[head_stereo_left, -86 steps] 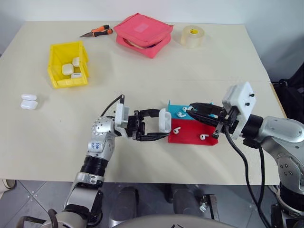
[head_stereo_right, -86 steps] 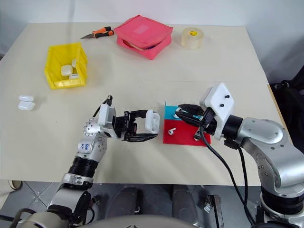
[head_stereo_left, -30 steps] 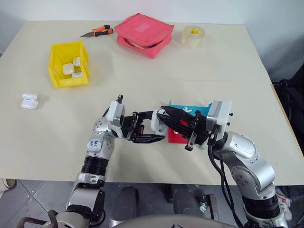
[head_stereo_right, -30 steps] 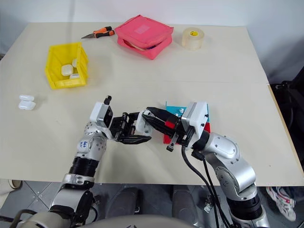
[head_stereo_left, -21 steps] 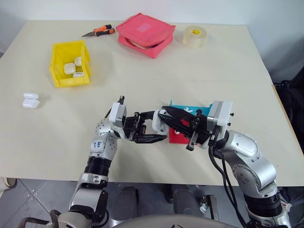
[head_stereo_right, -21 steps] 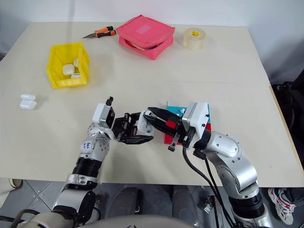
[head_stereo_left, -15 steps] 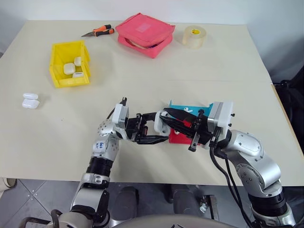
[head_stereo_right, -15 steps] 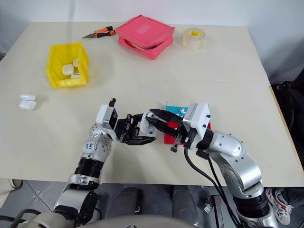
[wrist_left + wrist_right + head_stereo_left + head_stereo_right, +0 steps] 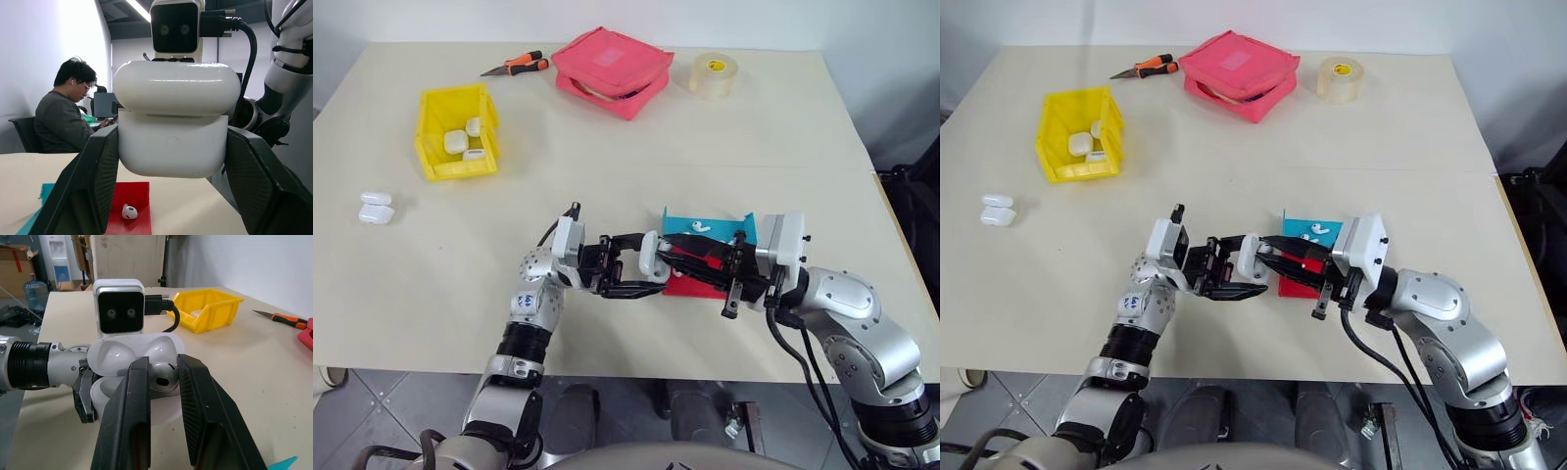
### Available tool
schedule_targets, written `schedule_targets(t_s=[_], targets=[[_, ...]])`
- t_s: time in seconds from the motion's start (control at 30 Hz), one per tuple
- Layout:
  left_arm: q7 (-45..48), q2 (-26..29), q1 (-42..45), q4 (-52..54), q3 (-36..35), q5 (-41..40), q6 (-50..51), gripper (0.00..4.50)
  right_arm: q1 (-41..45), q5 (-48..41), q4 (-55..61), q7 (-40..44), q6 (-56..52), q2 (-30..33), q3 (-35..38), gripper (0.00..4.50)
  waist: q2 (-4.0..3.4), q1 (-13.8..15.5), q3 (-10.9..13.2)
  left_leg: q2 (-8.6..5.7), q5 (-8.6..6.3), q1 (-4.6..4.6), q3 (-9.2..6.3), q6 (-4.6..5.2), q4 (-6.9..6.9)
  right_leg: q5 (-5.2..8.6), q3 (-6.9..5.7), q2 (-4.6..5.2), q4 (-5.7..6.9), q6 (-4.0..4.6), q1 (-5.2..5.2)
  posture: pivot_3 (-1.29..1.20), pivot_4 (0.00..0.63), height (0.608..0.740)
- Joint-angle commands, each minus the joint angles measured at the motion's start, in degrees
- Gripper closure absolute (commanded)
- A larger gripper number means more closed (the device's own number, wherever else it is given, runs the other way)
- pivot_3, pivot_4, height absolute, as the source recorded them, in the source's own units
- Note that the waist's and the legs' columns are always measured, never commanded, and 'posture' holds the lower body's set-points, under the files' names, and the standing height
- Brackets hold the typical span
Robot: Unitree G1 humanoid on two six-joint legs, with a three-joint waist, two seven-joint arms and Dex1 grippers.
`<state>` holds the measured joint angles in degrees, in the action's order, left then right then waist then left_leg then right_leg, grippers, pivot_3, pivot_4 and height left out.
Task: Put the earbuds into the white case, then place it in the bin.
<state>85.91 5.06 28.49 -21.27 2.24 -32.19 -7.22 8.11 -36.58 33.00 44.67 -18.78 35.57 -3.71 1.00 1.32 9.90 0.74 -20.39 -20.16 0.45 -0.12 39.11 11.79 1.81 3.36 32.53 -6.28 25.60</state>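
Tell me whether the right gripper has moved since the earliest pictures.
Yes. The right gripper, shut on an earbud, has swung from above the teal tray leftward past its left edge to the white case.

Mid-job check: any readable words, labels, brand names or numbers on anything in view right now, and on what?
None can be read.
Small blue marks on the left arm's forearm: too small to read.
Label on the core of the tape roll: too small to read.
The white case, the earbud in the right gripper, the yellow bin: no print visible.
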Motion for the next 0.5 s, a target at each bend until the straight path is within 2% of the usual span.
schedule_targets(t_s=[0.03, 0.33, 0.5], targets=[[0.0, -1.37, 4.39, 2.11, -3.25, -3.74, -2.46, 1.7, -2.36, 0.01, -0.17, 4.08, -4.15, 2.14, -4.08, 4.05, 0.0, 0.0, 0.0, 0.0, 0.0, 0.0, 0.0, 0.0, 0.0, 0.0, 0.0, 0.0, 0.0, 0.0, 0.0, 0.0, 0.15, 0.74], [1.34, -1.33, 3.93, 1.92, -2.24, -3.01, -2.96, 1.7, 2.69, 0.64, -0.72, 2.69, -7.86, 1.9, -5.68, 4.05, 0.0, 0.0, 0.0, 0.02, 0.0, 0.0, -0.01, 0.0, 0.0, 0.0, -0.01, -0.01, 0.01, 0.0, 0.0, 0.0, 0.15, 0.74], [1.55, -1.0, 4.0, 0.94, -2.23, -2.22, -3.75, 1.7, 5.27, 0.86, -0.1, 2.1, -9.6, 2.58, -4.9, 2.44, 0.0, 0.04, 0.0, 0.0, 0.0, 0.0, -0.01, 0.0, 0.0, 0.0, -0.01, 0.01, 0.0, 0.0, 0.0, 0.0, 0.15, 0.74]])
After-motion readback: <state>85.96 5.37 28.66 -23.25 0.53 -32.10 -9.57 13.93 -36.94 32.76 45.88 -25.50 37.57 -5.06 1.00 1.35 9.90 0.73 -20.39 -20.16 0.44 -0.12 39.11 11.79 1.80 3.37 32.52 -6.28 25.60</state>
